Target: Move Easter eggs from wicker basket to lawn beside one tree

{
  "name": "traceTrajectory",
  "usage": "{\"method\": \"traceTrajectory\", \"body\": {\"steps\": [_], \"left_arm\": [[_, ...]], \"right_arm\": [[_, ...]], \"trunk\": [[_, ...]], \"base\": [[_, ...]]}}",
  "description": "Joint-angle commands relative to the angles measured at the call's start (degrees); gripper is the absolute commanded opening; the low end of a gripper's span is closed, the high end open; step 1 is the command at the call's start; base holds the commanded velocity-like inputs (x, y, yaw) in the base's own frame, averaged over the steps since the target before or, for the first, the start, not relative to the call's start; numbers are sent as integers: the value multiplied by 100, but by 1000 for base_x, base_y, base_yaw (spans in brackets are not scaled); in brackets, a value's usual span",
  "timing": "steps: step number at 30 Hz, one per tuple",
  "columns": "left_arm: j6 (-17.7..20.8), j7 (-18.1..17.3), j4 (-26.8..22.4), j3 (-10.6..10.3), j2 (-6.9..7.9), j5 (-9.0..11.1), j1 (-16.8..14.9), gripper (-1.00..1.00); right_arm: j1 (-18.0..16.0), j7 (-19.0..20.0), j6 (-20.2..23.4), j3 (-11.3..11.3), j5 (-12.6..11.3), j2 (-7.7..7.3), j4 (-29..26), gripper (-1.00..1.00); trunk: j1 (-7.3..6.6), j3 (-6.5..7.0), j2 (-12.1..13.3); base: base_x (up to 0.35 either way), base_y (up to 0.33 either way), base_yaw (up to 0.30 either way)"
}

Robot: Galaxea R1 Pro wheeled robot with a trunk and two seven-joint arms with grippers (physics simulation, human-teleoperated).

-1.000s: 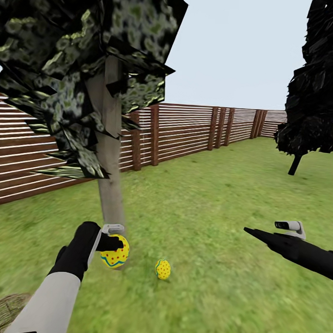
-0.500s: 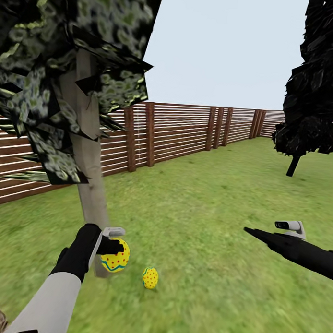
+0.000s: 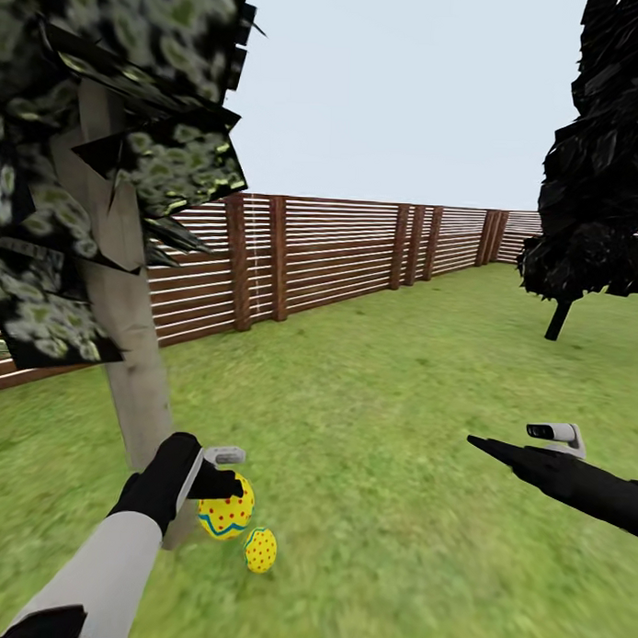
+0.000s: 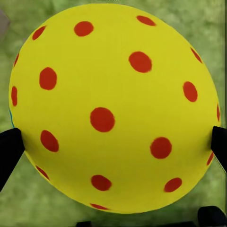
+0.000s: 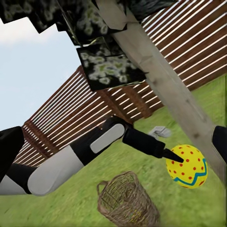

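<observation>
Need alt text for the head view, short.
The left gripper holds a yellow red-dotted Easter egg just above the lawn beside a pale tree trunk, with a second egg lying on the grass close by. The right gripper hangs over grass, a slatted fence and a black tree behind.

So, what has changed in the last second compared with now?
The camera moved: tree and lying egg shifted left in the head view, and the wicker basket left it. The left gripper keeps its hold on the dotted egg. The right gripper stays put.
</observation>
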Motion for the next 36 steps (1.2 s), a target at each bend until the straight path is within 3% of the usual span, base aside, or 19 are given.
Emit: {"method": "traceTrajectory", "body": {"steps": [1,10,30,36], "left_arm": [[21,-45,19,35,-9,-61,-12,-100],[21,-39,67,35,-1,-70,-22,-100],[21,18,67,75,46,-86,-14,-100],[21,382,66,91,46,-75,-14,-100]], "right_arm": [[-3,15,26,-3,-1,-1,3,100],[-3,85,26,-51,-55,-9,-64,100],[-3,83,26,-55,-23,-11,-59,100],[-3,79,26,-55,-30,-10,-59,100]], "trunk": [[2,-7,-3],[2,-44,-3],[2,-227,-3],[67,-336,-123]], "base": [[195,-276,0],[144,-198,0],[5,-10,0],[0,0,0]]}}
